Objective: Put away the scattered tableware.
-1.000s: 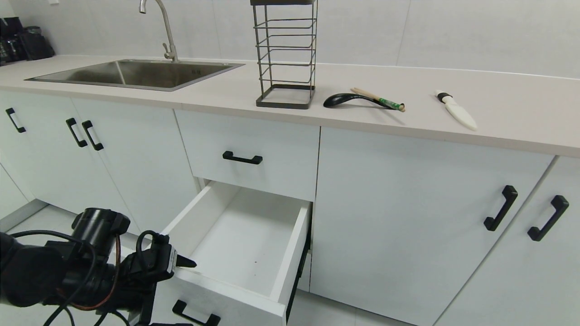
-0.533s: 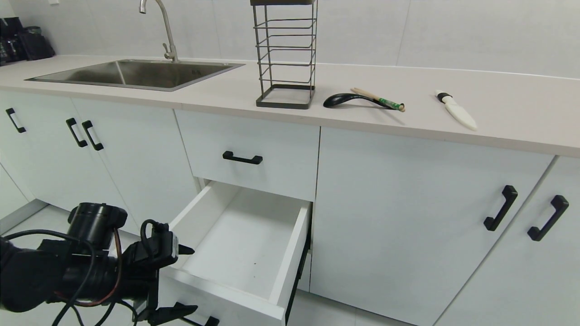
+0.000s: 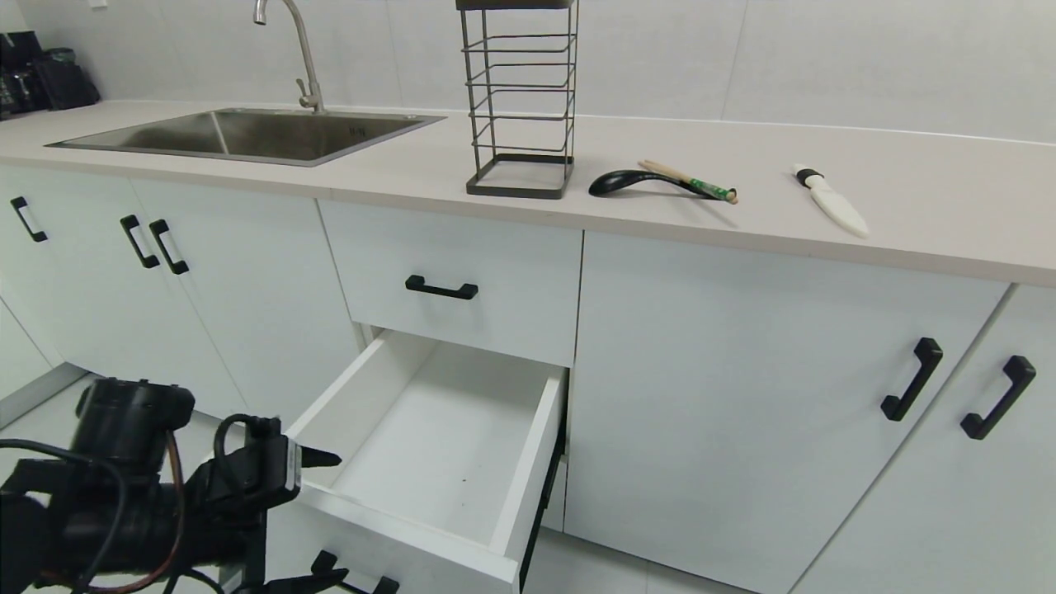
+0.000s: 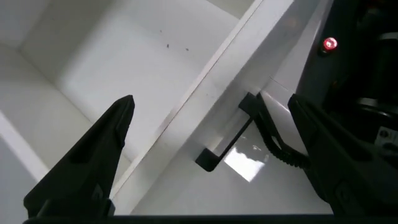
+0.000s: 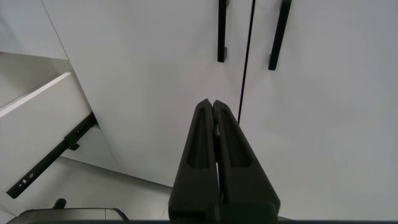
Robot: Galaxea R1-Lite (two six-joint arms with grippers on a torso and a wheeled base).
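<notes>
A black spoon (image 3: pixel 631 180), a pair of chopsticks (image 3: pixel 689 181) and a white knife (image 3: pixel 829 200) lie on the counter to the right of a wire rack (image 3: pixel 520 99). Below the counter, the lower drawer (image 3: pixel 437 437) is pulled out and has nothing in it. My left gripper (image 3: pixel 334 516) is open at the drawer's front left corner, its fingers straddling the front panel. In the left wrist view my left gripper (image 4: pixel 211 112) frames the drawer's black handle (image 4: pixel 227 140) without touching it. My right gripper (image 5: pixel 213 106) is shut and empty, pointing at white cabinet doors.
A steel sink (image 3: pixel 247 132) with a tap sits at the counter's left. An upper drawer (image 3: pixel 450 280) is closed above the pulled-out one. Cabinet doors with black handles (image 3: pixel 912 379) flank both sides. The drawer juts out into the floor space.
My left arm has risen slightly at the drawer front, with its gripper still open. The drawer and the tableware have stayed put.
</notes>
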